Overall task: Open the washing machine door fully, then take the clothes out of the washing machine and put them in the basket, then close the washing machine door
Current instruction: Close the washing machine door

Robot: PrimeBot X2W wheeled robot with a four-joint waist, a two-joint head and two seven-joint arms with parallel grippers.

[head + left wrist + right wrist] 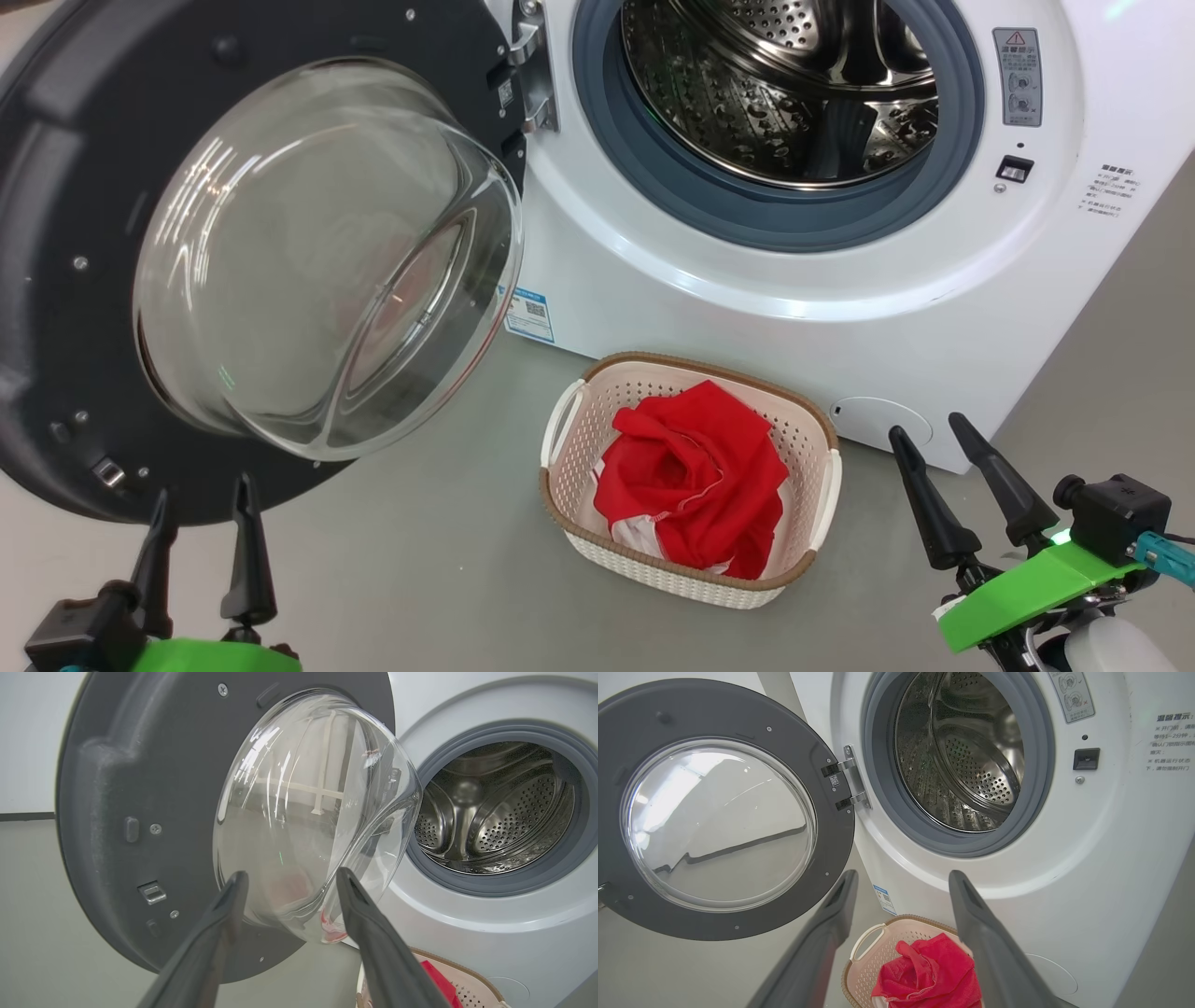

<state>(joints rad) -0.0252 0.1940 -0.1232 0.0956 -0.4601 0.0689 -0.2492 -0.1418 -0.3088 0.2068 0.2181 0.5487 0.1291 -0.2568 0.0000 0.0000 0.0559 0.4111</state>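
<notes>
step: close door | clothes point(695, 481) lie in basket point(672, 569), near-centre floor | door point(56, 280) swung wide at left, hinged on its right, just beyond left fingers point(247, 551), the nearer arm | right fingers point(924, 509) right of basket | both pairs spread, holding nothing

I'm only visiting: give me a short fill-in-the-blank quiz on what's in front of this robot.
1. The washing machine door stands ____.
2. The red clothes lie in the ____.
3. The steel drum looks ____.

Missing words: open; basket; empty.
</notes>
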